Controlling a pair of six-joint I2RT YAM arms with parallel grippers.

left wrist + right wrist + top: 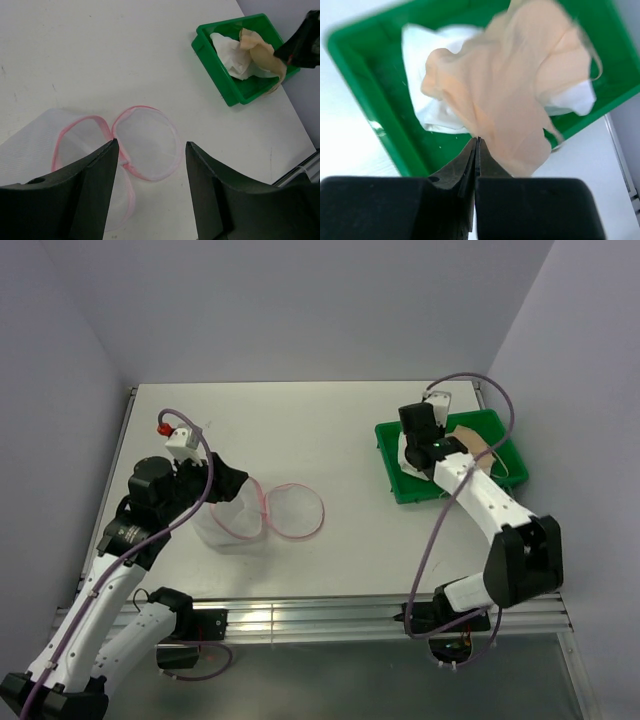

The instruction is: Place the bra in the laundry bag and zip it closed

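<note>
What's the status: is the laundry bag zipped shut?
No, the laundry bag lies open, its pink zipper band spread in two loops.

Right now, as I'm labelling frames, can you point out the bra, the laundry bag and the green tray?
bra [520, 90], right wrist view, tan fabric's middle.
laundry bag [147, 142], left wrist view, mesh flap.
green tray [215, 75], left wrist view, left wall.

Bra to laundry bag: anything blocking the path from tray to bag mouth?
Nothing visible on the table between the green tray and the laundry bag, whose mouth lies open. Only the left gripper, fingers open, hovers over its rim and may crowd the drop.
</note>
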